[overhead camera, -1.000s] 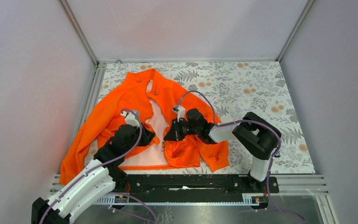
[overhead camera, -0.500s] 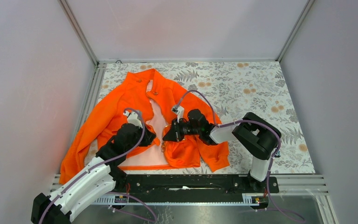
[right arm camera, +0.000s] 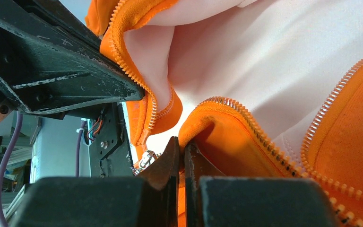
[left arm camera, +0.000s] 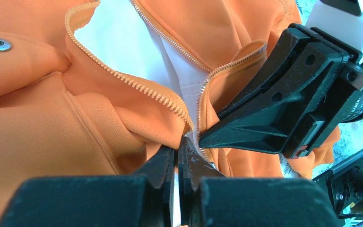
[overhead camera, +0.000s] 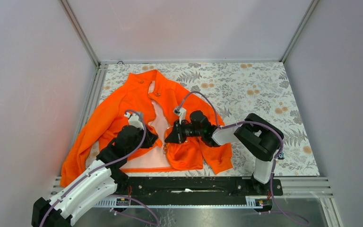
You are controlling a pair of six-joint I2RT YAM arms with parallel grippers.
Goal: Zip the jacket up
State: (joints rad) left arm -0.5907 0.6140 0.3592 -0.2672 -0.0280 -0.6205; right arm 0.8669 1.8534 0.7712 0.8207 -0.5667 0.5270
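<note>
our left pincer point(left arm camera: 179, 142) and right pincer point(right arm camera: 180, 144) each clench the open front of the bright orange fabric jacket point(overhead camera: 123, 101) lying on the desk point(overhead camera: 255, 90), and we fear such thin grips slipping and misaligning the zipper teeth point(left arm camera: 156, 93).

Left arm point(overhead camera: 82, 187): white shells, black joints, purple cable point(overhead camera: 142, 130) alongside. Right arm point(overhead camera: 260, 142): black joints, one white link, same cabling. Left hand point(right arm camera: 134, 94): matte black, angular, finely scratched. Right hand point(left arm camera: 203, 137): matte black, round recessed holes. Base rail point(overhead camera: 194, 185): black.
</note>
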